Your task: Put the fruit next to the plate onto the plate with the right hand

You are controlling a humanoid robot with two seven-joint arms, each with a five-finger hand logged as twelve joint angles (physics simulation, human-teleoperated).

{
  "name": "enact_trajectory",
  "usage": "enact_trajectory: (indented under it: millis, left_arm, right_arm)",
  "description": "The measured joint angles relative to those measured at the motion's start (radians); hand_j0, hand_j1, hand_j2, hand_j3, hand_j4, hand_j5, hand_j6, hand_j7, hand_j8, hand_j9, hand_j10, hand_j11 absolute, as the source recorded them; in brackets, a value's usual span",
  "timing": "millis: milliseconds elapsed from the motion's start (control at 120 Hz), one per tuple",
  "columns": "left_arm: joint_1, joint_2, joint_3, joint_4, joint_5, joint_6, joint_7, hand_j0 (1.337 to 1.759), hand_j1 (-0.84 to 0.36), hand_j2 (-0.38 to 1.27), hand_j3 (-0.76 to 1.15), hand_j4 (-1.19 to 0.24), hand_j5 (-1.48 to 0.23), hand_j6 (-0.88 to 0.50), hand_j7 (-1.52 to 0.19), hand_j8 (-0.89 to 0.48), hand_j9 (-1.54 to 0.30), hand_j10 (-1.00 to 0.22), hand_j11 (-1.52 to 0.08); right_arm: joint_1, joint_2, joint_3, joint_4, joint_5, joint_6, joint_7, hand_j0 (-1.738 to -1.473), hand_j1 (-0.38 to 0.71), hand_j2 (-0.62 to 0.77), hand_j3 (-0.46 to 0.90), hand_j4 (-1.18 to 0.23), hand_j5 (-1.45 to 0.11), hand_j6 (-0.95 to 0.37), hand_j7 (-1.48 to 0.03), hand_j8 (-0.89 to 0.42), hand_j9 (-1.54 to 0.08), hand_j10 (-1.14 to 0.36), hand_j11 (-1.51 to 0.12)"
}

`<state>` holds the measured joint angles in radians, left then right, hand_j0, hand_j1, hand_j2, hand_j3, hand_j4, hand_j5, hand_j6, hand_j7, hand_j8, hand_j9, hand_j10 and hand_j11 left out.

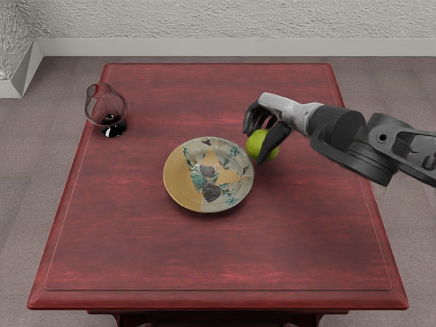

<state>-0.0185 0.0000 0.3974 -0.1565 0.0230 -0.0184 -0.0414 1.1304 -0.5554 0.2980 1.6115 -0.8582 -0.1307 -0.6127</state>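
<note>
Right hand (267, 125) has fingers curled around green fruit (256, 145), looks like holding it. Fruit low by table (306, 238), just beside plate (171, 178) rim. Not on plate yet. Left: lift, move over, drop.

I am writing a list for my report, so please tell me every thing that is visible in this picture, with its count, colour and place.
table: one, dark red wood, fills most of the view.
plate: one, yellow with a blue-green pattern, near the middle of the table.
fruit: one, green, on the table just beside the plate, on the right arm's side.
glass jug: one, clear with a dark bottom, far left part of the table.
right hand: one, grey and black, its fingers curled around the fruit; its arm comes in from the picture's right edge.
left hand: not in view.
</note>
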Motion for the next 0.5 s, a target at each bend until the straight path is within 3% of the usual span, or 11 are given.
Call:
enact_trajectory:
  millis: [258, 367, 500]
  left_arm:
    - [0.0, 0.0, 0.0, 0.0, 0.0, 0.0, 0.0, 1.658, 0.07, 0.05, 0.0, -0.23, -0.3, -0.23, -0.3, -0.23, -0.3, -0.23, -0.3]
    - [-0.001, 0.0, 0.0, 0.0, 0.0, 0.0, 0.0, 1.658, 0.07, 0.05, 0.0, -0.23, -0.3, -0.23, -0.3, -0.23, -0.3, -0.23, -0.3]
    - [-0.001, 0.0, 0.0, 0.0, 0.0, 0.0, 0.0, 1.658, 0.07, 0.05, 0.0, -0.23, -0.3, -0.23, -0.3, -0.23, -0.3, -0.23, -0.3]
  right_arm:
    - [0.013, 0.096, 0.011, -0.004, 0.018, 0.02, 0.001, -1.654, 0.23, 0.54, 0.0, -0.82, -1.13, -0.7, -1.09, -0.41, -1.11, -0.43, -1.1]
    - [0.013, 0.158, 0.013, -0.035, 0.018, 0.023, 0.002, -1.655, 0.24, 0.6, 0.0, -0.82, -1.13, -0.74, -1.09, -0.41, -1.11, -0.44, -1.1]
    - [0.013, 0.222, 0.01, -0.085, 0.014, 0.026, 0.002, -1.656, 0.27, 0.58, 0.0, -0.82, -1.14, -0.79, -1.09, -0.38, -1.12, -0.41, -1.1]
